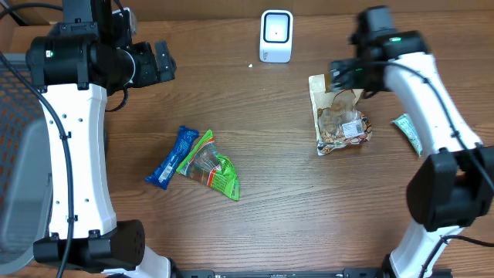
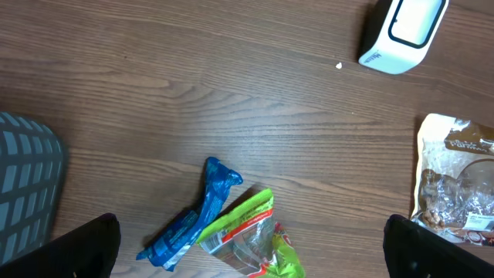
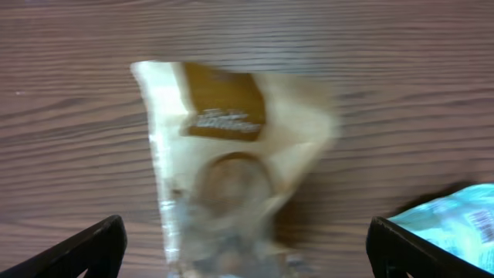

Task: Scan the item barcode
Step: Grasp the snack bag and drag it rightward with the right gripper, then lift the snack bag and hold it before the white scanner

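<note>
My right fingers point(image 3: 85, 251) and left fingers point(image 2: 85, 247) both gape empty, so I'd pinch the bag point(image 3: 224, 177) by its top edge, leaving both faces clear for the scanner point(image 1: 275, 35).

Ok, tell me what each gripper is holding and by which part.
Nothing is held. The left gripper hangs open over the table; the right gripper stands open above the tan snack pouch.

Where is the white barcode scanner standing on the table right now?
In the overhead view, the white scanner stands at the far edge of the table near the centre, left of and beyond the tan snack bag.
</note>
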